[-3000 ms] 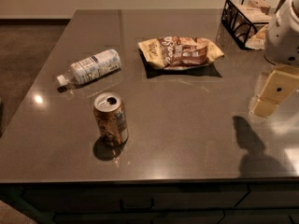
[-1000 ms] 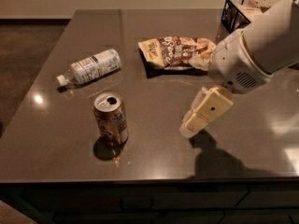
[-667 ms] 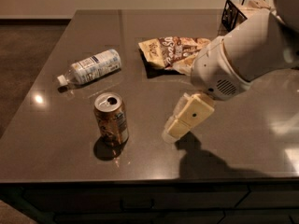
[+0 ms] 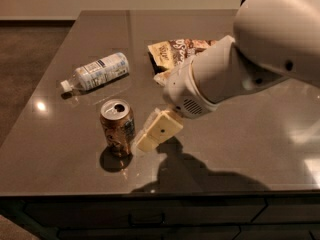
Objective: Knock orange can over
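Note:
The orange can (image 4: 117, 127) stands upright near the front left of the dark table (image 4: 240, 139), with its silver top and open pull-tab hole showing. My gripper (image 4: 156, 132) is a cream-coloured piece on the end of the large white arm, which reaches in from the upper right. It hangs low over the table just right of the can, its tip very close to the can's side. I cannot tell whether it touches the can.
A clear plastic bottle (image 4: 95, 72) with a white label lies on its side at the back left. A snack bag (image 4: 172, 53) lies behind the arm, partly hidden. The table's front edge runs just below the can.
The arm has swept from the right side of the table leftward, and the gripper now sits right beside the can. The can still stands where it was.

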Available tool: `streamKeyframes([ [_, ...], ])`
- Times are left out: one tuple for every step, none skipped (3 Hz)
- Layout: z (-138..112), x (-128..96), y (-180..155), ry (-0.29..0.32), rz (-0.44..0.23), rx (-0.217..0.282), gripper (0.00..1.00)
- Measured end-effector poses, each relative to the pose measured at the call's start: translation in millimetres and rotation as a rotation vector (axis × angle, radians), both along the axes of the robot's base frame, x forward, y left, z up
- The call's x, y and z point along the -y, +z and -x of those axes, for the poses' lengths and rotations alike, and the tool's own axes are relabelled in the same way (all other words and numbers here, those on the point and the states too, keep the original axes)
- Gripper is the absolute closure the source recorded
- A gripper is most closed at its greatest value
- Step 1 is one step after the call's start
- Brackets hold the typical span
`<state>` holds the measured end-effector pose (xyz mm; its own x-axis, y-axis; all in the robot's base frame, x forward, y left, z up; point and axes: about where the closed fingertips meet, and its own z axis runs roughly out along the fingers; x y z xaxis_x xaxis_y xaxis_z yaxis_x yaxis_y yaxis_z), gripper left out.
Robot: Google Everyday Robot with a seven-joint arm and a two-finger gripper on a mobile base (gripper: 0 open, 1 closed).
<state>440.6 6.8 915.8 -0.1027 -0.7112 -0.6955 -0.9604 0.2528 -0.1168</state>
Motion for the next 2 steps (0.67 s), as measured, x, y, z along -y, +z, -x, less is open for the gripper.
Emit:
streamKeyframes([
  [-2.4, -27.2, -6.0, -0.009, -0.077, -0.008, 0.0],
  [-3.1, -56.6, -7.0, -0.005, -0.149, -0.014, 0.01],
])
